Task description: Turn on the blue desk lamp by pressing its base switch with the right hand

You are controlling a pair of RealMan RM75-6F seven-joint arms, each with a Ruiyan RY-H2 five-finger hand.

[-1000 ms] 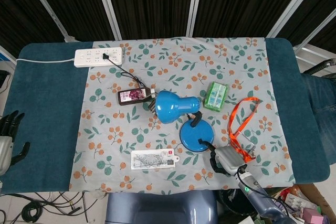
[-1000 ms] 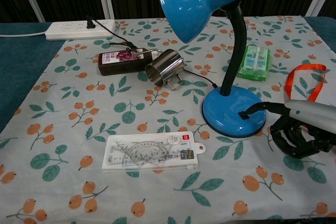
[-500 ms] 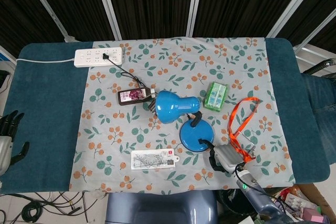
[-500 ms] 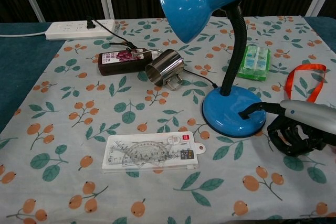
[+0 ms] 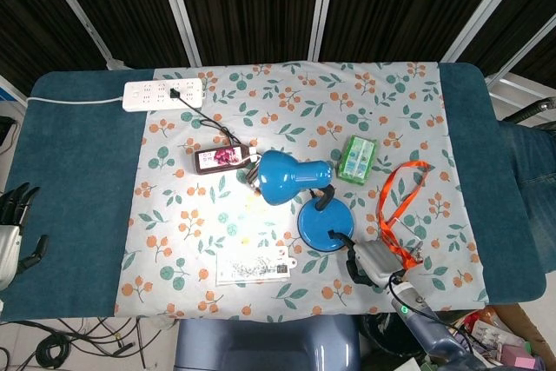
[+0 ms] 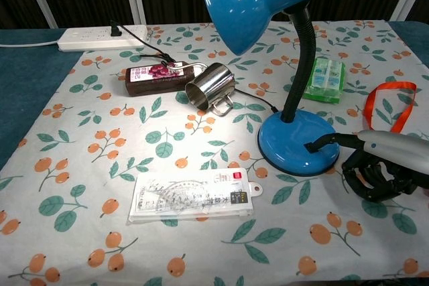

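The blue desk lamp (image 5: 295, 176) (image 6: 258, 1) stands mid-table, its round base (image 5: 323, 223) (image 6: 297, 142) toward the near right. Bright light now falls on the cloth under the shade. My right hand (image 5: 372, 263) (image 6: 379, 165) sits just right of the base. One dark finger (image 6: 322, 141) stretches onto the base's top and presses there, while the others curl under. My left hand (image 5: 12, 228) hangs open off the table's left edge, seen only in the head view.
Near the lamp: a steel mug (image 6: 210, 88), a dark packet (image 6: 155, 77), a green packet (image 6: 324, 78), an orange lanyard (image 6: 389, 102), and a packaged ruler set (image 6: 193, 197) in front. A white power strip (image 5: 163, 93) lies at the far left.
The lamp has come on: the cloth, mug and ruler pack under the shade are now brightly lit. The right hand stays at the base with its finger on it.
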